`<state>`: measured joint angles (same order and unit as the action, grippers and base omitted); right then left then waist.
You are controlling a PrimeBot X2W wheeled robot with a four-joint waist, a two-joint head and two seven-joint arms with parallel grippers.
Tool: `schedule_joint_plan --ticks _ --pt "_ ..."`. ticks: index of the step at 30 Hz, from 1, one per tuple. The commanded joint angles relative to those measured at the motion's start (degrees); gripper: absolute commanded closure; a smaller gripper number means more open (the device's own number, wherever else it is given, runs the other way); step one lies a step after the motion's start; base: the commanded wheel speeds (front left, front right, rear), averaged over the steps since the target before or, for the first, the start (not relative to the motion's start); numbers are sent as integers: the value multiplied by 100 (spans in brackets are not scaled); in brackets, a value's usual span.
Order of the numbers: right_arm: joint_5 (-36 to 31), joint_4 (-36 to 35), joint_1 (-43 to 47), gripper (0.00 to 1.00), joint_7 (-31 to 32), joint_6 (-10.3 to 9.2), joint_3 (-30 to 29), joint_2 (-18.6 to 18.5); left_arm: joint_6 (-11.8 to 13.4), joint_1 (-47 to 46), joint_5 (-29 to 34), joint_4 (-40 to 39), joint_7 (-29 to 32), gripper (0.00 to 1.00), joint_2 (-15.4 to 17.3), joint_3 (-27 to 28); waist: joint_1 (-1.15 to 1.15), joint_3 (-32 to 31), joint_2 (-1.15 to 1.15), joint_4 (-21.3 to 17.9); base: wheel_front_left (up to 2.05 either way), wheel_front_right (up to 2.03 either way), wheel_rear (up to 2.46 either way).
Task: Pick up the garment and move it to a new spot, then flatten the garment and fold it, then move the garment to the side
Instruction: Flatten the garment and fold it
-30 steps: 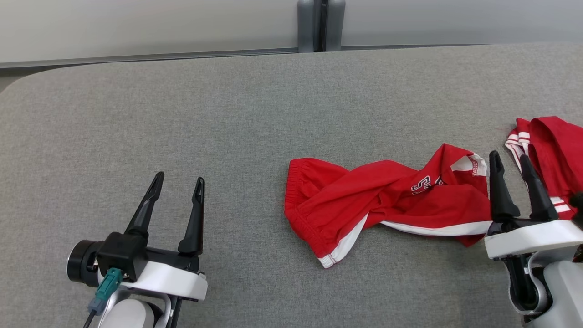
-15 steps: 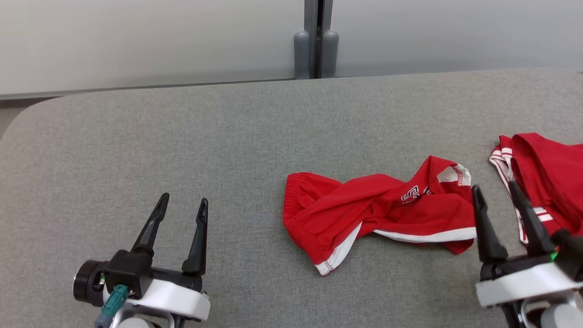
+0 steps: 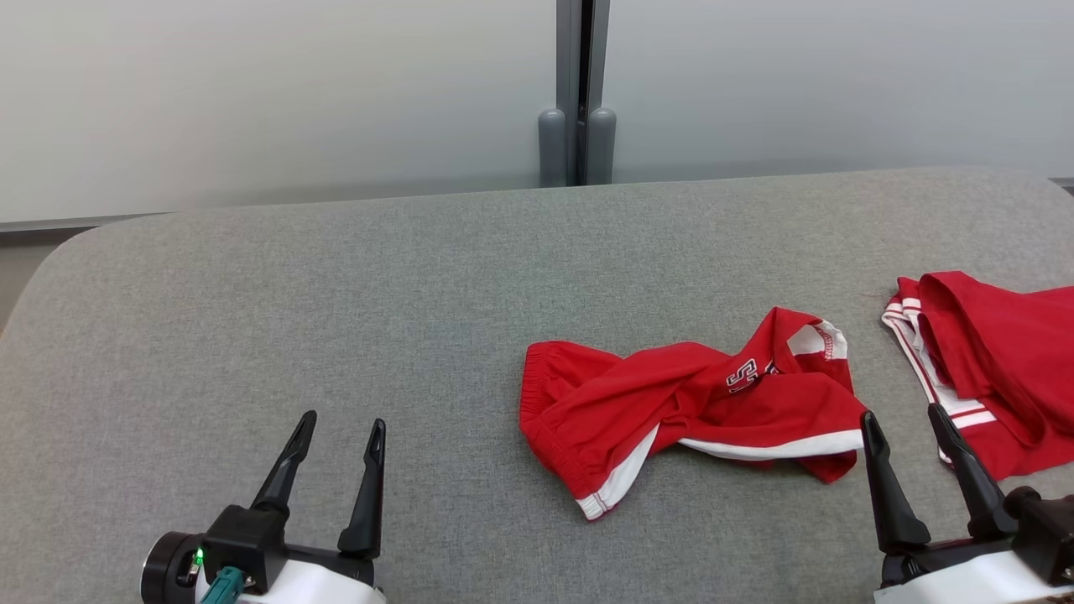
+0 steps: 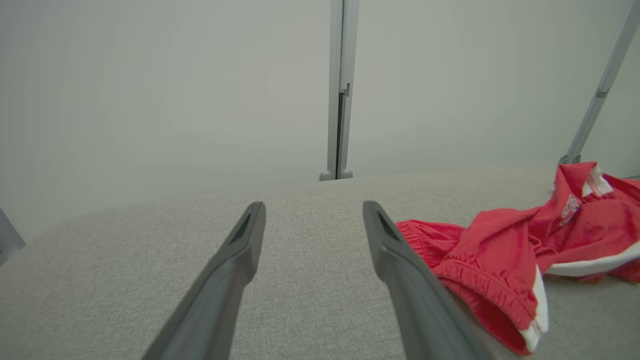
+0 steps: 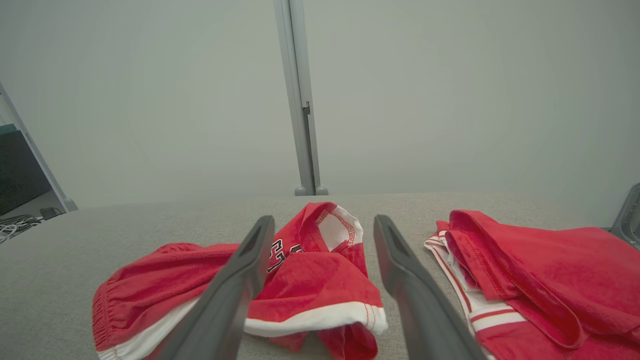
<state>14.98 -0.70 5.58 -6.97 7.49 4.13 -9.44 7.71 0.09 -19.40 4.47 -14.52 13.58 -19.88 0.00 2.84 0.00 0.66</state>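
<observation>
Two red garments [image 3: 671,403] [image 3: 1007,352], two tools [image 3: 345,419] [image 3: 900,412], one grey table [image 3: 336,285].

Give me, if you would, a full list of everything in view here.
crumpled garment: one, red with white trim and lettering, on the table right of centre
second garment: one, red with white stripes, at the table's right edge, apart from the first
table: one, grey fabric top, across the foreground
wall panels: two, pale grey, behind the table
post: one, grey, between the panels
slanted strut: one, grey, far right in the left wrist view
cables: a few, pale, on the floor at far left in the right wrist view
left hand: one, dark fingers, open and empty, lower left over bare table
right hand: one, dark fingers, open and empty, lower right near both garments
</observation>
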Motion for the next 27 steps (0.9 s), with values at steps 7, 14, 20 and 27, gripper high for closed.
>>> schedule_joint_plan --ticks 7,14,20,27 --pt "3 -109 74 0 94 0 -64 26 38 71 -48 -47 69 0 64 -36 0 -48 0 18 0 0 0" --pt "26 -123 98 0 119 0 -10 42 44 77 -79 -44 69 0 66 -83 0 -55 0 15 0 0 0" --pt "49 -100 62 0 95 0 0 61 37 -11 -68 -44 70 0 63 -134 0 -38 0 23 0 0 0" --pt "78 -92 16 0 119 0 -15 77 31 -82 -47 -46 68 0 47 -212 0 9 0 28 0 0 0"
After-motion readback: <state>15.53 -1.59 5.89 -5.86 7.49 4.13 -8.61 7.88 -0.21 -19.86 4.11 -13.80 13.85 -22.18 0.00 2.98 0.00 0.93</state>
